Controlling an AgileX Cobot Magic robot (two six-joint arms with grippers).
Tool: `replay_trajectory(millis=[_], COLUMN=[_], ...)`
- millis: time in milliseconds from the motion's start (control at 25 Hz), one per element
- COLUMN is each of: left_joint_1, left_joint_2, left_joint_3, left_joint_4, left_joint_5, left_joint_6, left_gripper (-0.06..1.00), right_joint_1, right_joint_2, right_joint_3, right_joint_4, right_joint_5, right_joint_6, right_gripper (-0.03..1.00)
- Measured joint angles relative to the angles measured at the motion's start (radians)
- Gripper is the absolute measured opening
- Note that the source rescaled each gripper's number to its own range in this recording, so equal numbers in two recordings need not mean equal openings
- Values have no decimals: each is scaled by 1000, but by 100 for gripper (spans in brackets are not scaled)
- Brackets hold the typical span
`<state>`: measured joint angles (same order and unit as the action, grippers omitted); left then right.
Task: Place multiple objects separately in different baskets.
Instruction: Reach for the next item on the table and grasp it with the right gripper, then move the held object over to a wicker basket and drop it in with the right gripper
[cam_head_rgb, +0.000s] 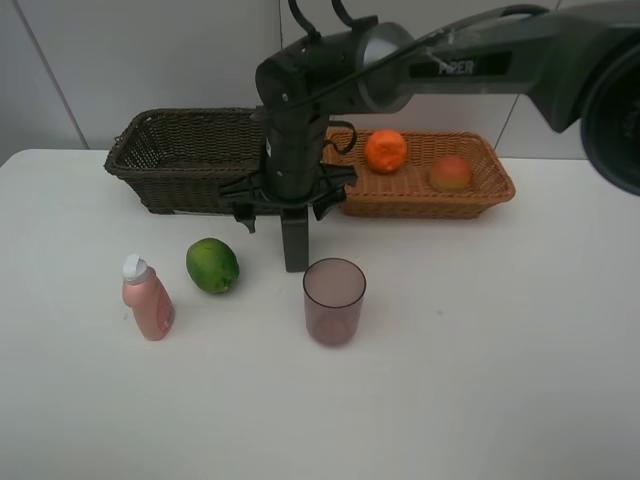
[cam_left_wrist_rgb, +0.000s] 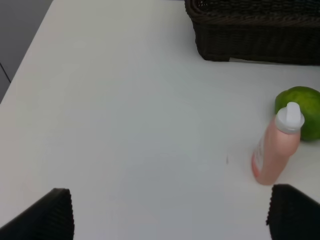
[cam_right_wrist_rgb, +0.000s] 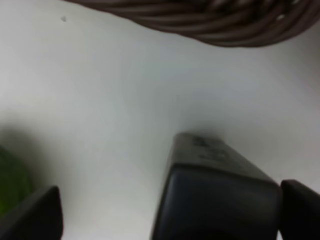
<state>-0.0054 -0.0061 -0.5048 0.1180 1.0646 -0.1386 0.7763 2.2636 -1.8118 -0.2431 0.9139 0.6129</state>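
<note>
Left end effector (cam_left_wrist_rgb: 170, 205) gapes wide, empty, over the worktop (cam_head_rgb: 480, 380); ahead, pink bottle (cam_head_rgb: 147, 300), green fruit (cam_head_rgb: 212, 265). Right end effector (cam_right_wrist_rgb: 170, 210) spreads wide, straddling the dark bottle (cam_head_rgb: 294, 245), not clamped. Behind: brown basket (cam_head_rgb: 130, 152); tan basket (cam_head_rgb: 480, 205) holds orange (cam_head_rgb: 386, 150) and peach (cam_head_rgb: 451, 173).

dark green bottle (cam_head_rgb: 295, 248): top hidden under right gripper (cam_head_rgb: 288, 212), blurred in right wrist view | dark brown basket (cam_head_rgb: 180, 158): one end behind arm (cam_head_rgb: 295, 130) | green fruit (cam_left_wrist_rgb: 310, 102): partly behind pink bottle (cam_left_wrist_rgb: 272, 155)
</note>
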Motion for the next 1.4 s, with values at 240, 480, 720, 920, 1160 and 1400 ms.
replay_trajectory(millis=[240,480,720,920,1160,1400], left_joint_1=[0,0,0,0,0,0], left_joint_2=[0,0,0,0,0,0], left_joint_3=[0,0,0,0,0,0], left_joint_4=[0,0,0,0,0,0], left_joint_5=[0,0,0,0,0,0], left_joint_6=[0,0,0,0,0,0], left_gripper=[100,100,100,100,100,100], right_joint_1=[0,-1,-1,-1,-1,-1], right_joint_2=[0,2,2,2,2,2], right_joint_3=[0,0,0,0,0,0], right_joint_4=[0,-4,-4,-4,-4,-4], right_joint_5=[-6,-10,-10,-10,-10,-10], right_joint_6=[0,0,0,0,0,-3], right_gripper=[76,1,0,0,0,0])
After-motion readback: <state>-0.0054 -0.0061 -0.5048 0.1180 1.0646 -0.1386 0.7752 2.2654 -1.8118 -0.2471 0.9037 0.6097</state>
